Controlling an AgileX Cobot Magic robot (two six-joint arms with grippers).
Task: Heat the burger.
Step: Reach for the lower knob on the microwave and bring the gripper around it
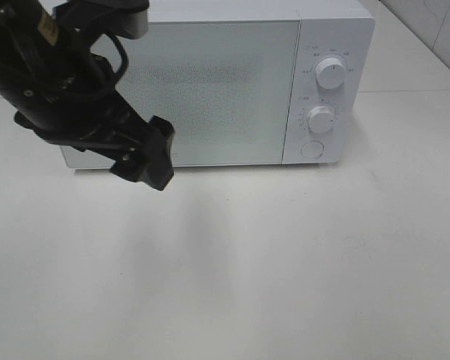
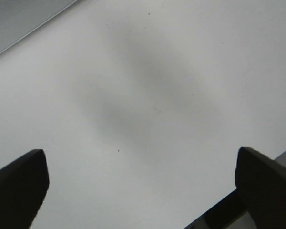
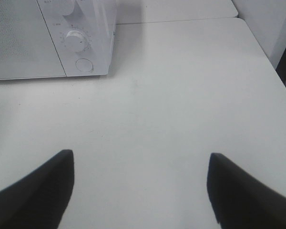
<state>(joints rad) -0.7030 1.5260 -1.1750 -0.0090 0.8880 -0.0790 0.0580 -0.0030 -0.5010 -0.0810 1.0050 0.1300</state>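
White tabletop (image 1: 285, 262) filled most of the high view, bare and matte, with a white microwave (image 1: 232, 97) standing at its far side. On the left, the black left arm (image 1: 52, 75) came in from the upper corner and crossed in front of the microwave's left end. The left gripper (image 2: 140, 164) hung above the table, just before the oven's lower left corner. Its two dark fingers (image 2: 19, 181) stood wide apart with only table and a soft grey shadow (image 2: 148, 95) between them.

The microwave's door (image 1: 210, 67) was shut, and its speckled window showed nothing of the inside. To the right of the door sat an upper dial (image 1: 331, 72), a lower dial (image 1: 321, 118) and a round button (image 1: 312, 149).

Out of the high view, the right gripper (image 3: 140, 167) hovered over bare table, well away from the oven's control side. Its fingers (image 3: 238, 191) were spread and held nothing. A tiled wall (image 1: 435, 22) edged the far right corner.

Where the burger lay could not be told from any view.
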